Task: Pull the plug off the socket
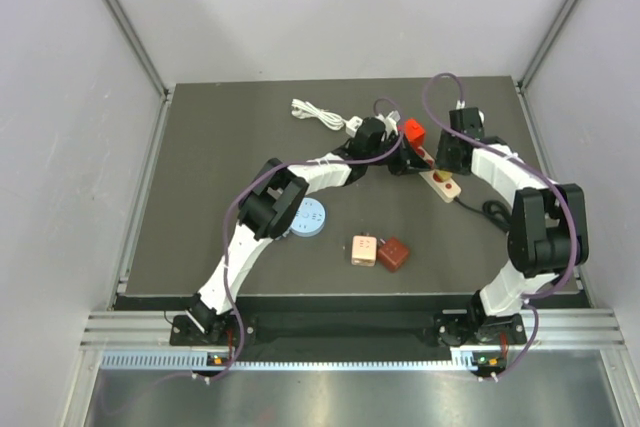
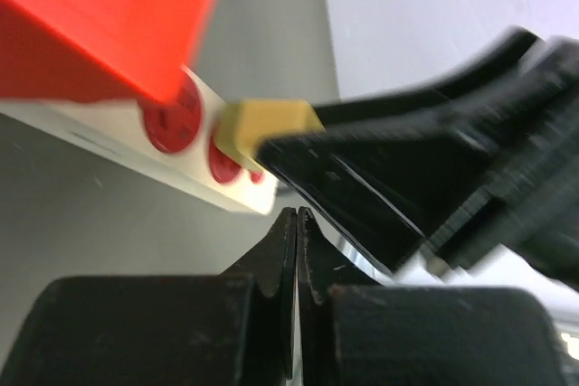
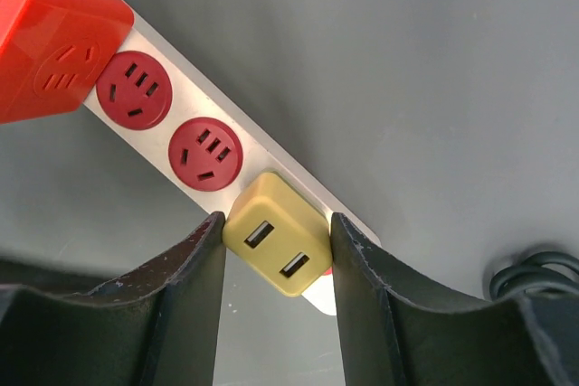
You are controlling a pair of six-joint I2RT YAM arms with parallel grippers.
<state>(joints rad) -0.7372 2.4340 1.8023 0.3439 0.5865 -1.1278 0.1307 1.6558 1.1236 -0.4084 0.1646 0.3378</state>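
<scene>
R gripper (image 3: 276, 223) pinches yellow plug (image 3: 271, 243) by sides for straight pull; L gripper (image 2: 297, 220) pressed together, empty, by strip (image 3: 194, 88). I'd guess bracing it.

White cable (image 1: 318, 115): coiled, far side of table (image 1: 200, 147).
Blue disc (image 1: 310, 219): lying flat.
Pink cube (image 1: 363, 250): just beside brown cube (image 1: 393, 254).

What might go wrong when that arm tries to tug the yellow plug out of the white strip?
The right gripper has its fingers against the sides of the yellow plug, close to its corners, so they might slip off when it pulls. The left gripper is shut and not visibly pinning the power strip, so the strip may lift along with the plug.
</scene>
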